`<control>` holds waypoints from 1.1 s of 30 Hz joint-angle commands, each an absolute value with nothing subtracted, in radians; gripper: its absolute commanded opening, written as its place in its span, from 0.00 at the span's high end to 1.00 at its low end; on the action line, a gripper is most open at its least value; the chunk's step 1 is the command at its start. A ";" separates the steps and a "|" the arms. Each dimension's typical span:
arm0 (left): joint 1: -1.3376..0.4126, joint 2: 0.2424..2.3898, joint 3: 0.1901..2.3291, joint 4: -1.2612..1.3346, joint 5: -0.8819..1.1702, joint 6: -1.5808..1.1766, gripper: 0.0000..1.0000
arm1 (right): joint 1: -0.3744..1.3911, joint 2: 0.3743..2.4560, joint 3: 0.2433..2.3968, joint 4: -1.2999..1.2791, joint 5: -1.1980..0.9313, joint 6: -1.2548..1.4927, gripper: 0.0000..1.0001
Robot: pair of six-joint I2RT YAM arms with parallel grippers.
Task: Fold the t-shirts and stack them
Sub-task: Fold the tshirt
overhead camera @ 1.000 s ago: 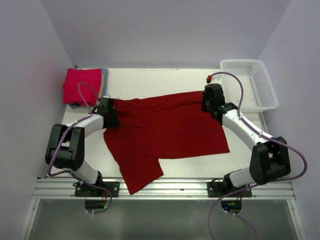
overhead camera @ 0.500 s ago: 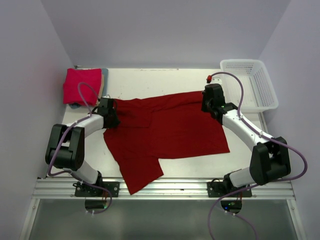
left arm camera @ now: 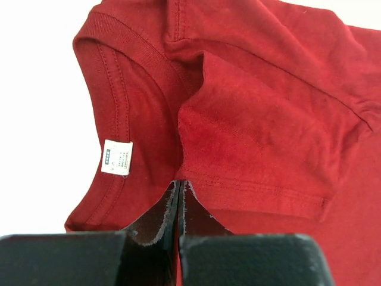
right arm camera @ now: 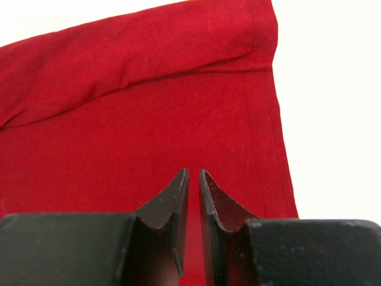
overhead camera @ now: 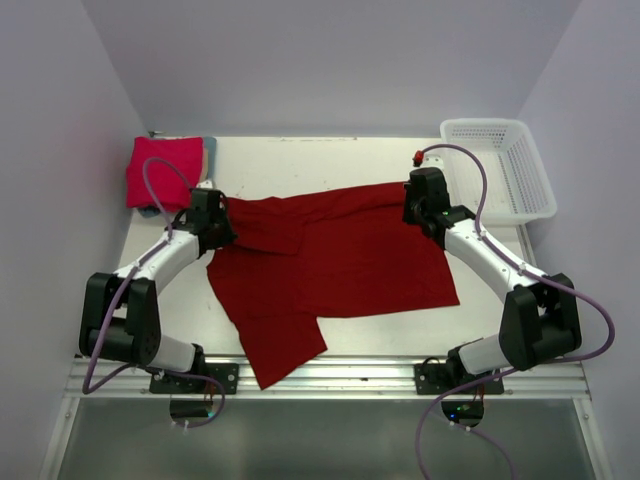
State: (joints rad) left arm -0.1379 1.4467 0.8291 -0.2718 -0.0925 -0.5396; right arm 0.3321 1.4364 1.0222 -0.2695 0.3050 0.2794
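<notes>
The dark crimson t-shirt [overhead camera: 340, 260] lies spread across the middle of the table [overhead camera: 330, 160], with one flap reaching the near edge. Your left gripper [left arm camera: 180, 186] is fully closed, pinching cloth beside the collar [left arm camera: 110, 71]. Your right gripper [right arm camera: 191, 174] shows only a slit with red cloth below it near the hem, holding nothing. Raise only the left gripper's cloth, so the fold comes out straight. Bare tabletop lies beyond the shirt. Mind the folded pinkish-red t-shirt [overhead camera: 163, 170] on the blue-grey t-shirt [overhead camera: 209, 150] just past your left gripper, and the basket [overhead camera: 520, 195] beside your right.
</notes>
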 commanded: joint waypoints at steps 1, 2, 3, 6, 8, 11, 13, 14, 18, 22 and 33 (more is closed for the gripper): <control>-0.137 1.414 0.858 -0.316 -0.081 -0.537 1.00 | 0.336 1.413 1.020 -0.252 0.330 0.275 0.83; -0.137 1.405 0.848 -0.319 -0.078 -0.537 1.00 | 0.336 1.411 1.019 -0.252 0.330 0.275 0.83; -0.137 1.398 0.841 -0.321 -0.075 -0.537 1.00 | 0.336 1.411 1.019 -0.252 0.330 0.273 0.83; -0.137 1.367 0.813 -0.324 -0.051 -0.549 1.00 | 0.336 1.410 1.016 -0.253 0.330 0.275 0.83; -0.137 1.341 0.795 -0.334 -0.025 -0.561 1.00 | 0.334 1.410 1.015 -0.253 0.330 0.273 0.83; -0.138 1.293 0.756 -0.336 0.020 -0.587 1.00 | 0.334 1.410 1.017 -0.253 0.330 0.273 0.83; -0.146 1.267 0.738 -0.344 0.028 -0.607 1.00 | 0.334 1.410 1.017 -0.253 0.330 0.273 0.83; -0.149 1.240 0.721 -0.348 0.034 -0.615 1.00 | 0.334 1.410 1.017 -0.253 0.330 0.273 0.83; -0.172 1.187 0.689 -0.371 0.031 -0.647 1.00 | 0.336 1.410 1.015 -0.252 0.328 0.275 0.83; -0.187 1.160 0.663 -0.380 0.029 -0.670 1.00 | 0.336 1.410 1.015 -0.255 0.328 0.275 0.83; -0.216 1.083 0.624 -0.423 0.003 -0.710 1.00 | 0.334 1.408 1.014 -0.256 0.327 0.273 0.83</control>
